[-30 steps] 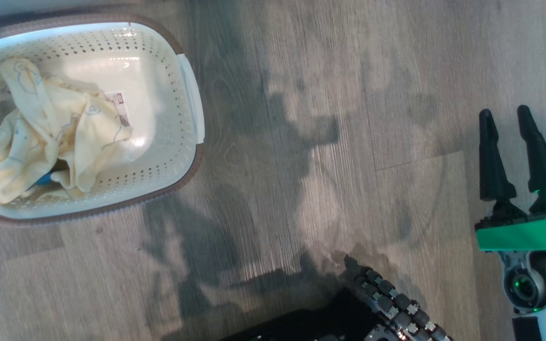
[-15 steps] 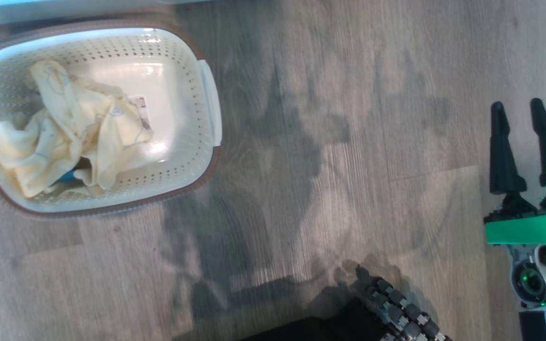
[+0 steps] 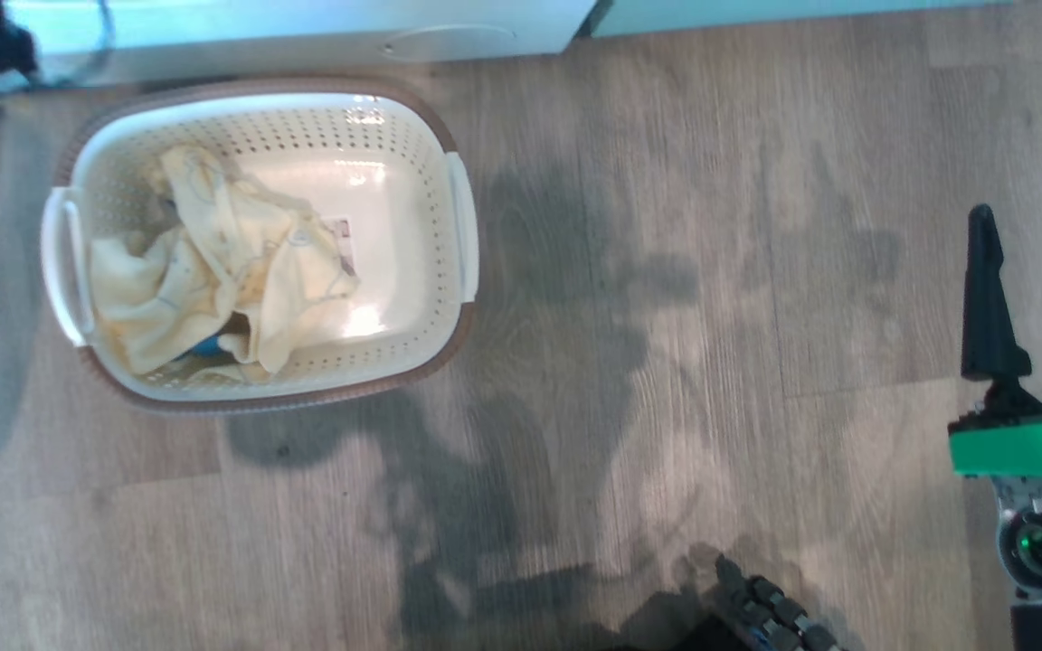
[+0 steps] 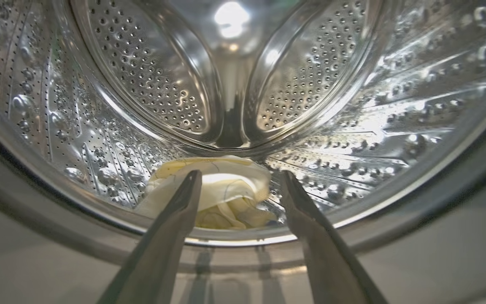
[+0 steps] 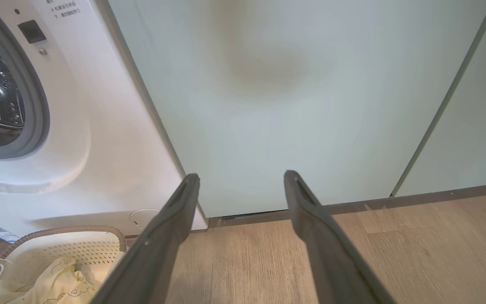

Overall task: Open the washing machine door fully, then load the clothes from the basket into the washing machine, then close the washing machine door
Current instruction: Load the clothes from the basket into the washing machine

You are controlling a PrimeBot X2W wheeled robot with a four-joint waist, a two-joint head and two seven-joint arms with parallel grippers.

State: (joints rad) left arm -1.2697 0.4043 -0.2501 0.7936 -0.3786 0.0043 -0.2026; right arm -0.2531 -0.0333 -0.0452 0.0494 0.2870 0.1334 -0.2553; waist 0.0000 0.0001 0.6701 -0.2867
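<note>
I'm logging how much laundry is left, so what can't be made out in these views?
Head view: the blue fabric piece lies largely buried under the yellow garments in the basket; their count is unclear.
Left wrist view: the yellow garment in the drum is partly hidden by the drum's lip and the left end effector.
Right wrist view: the print on the washing machine is too small to read.

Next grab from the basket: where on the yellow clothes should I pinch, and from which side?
Pinch the raised fold running along the top of the clothes, coming straight down from above: the basket walls block any side approach, and that bunched ridge stands proud of the heap.
</note>
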